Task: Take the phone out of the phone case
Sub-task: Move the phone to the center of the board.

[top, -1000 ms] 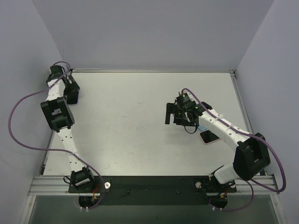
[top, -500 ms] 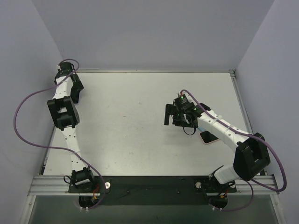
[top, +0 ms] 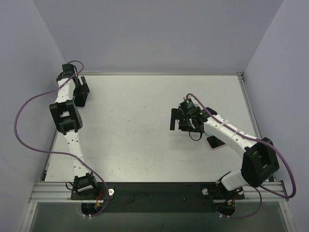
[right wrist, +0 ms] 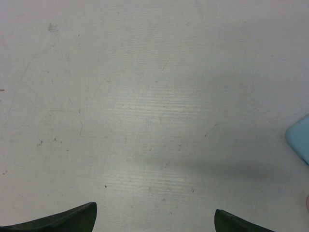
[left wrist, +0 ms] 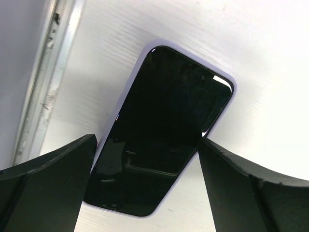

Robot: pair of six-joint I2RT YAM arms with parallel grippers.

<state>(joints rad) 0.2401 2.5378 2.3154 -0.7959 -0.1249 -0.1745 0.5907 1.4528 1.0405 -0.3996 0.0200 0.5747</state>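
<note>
Phone [left wrist: 161,130], screen up in lavender case [left wrist: 231,96], flat on surface [top: 135,121] just beside metal rail [left wrist: 43,82]. Left gripper [left wrist: 147,140] hovers over it, fingers [left wrist: 48,179] spread wide to either side, gripping nothing. Right gripper [right wrist: 154,209] well apart from rail, fingers parted, empty.

White links and black joints are seen on the left arm [top: 72,147] and right arm [top: 227,133]; a purple cable [top: 15,128] is strung along each; the right wrist is marked by a green dot [top: 187,101], perhaps a light

Left claw [left wrist: 146,140] and right claw [right wrist: 155,210], fingers wide apart, arms outstretched.
</note>
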